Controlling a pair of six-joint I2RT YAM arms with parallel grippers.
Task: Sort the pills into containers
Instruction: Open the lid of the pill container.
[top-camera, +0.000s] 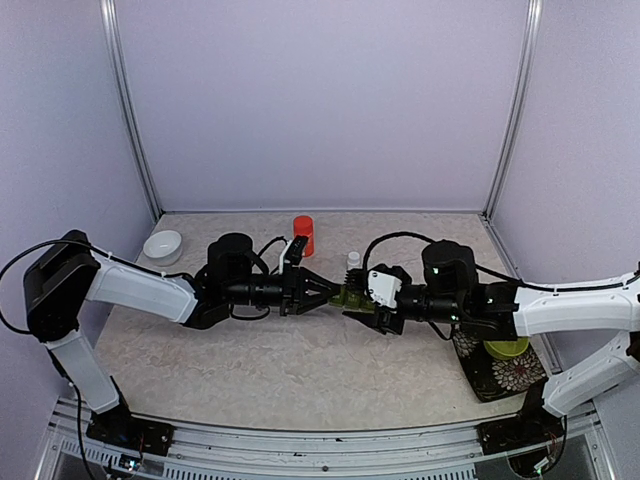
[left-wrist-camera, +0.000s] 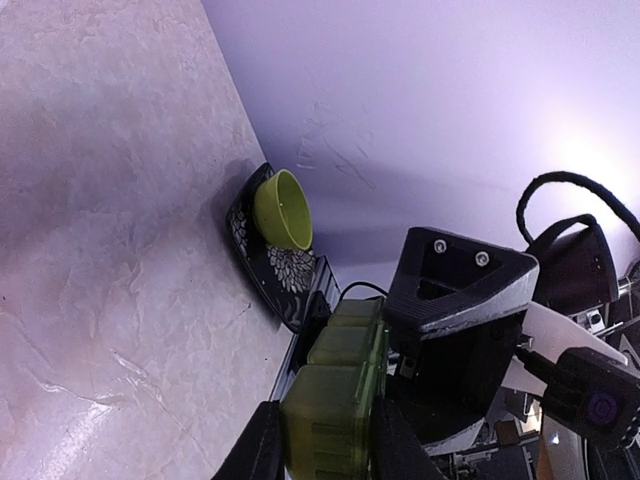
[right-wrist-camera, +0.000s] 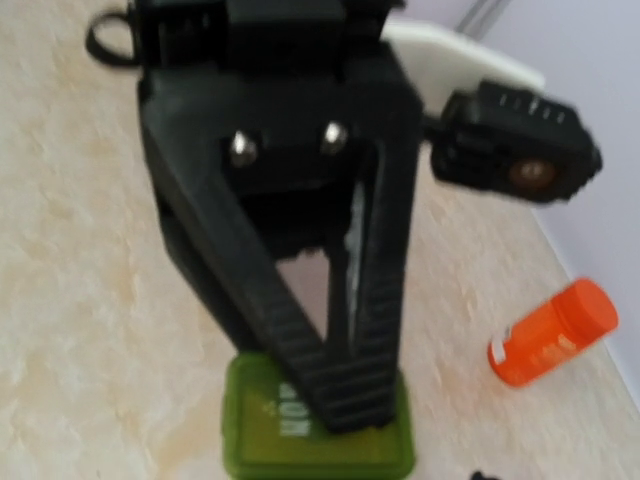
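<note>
Well left of the orange bottle (top-camera: 303, 235), a white bowl (top-camera: 163, 245) sits by the bench (top-camera: 250, 360) edge. Just front-right of the bottle, the left end effector (top-camera: 335, 295) is clamped on one end of the pill box (top-camera: 352, 297), which is olive green with three square lids in a row. The right end effector (top-camera: 368, 308) meets the other end; its grip is unclear. Open bench spreads in front. Far right of the bottle, a lime bowl (top-camera: 506, 348) sits near the edge.

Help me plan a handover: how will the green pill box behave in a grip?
The pill box looks like moulded hard plastic, so probably stiff and light. Its flat sides, pinched by the left end effector, shouldn't roll, though smooth plastic may slip. Its lids might pop if squeezed.
</note>
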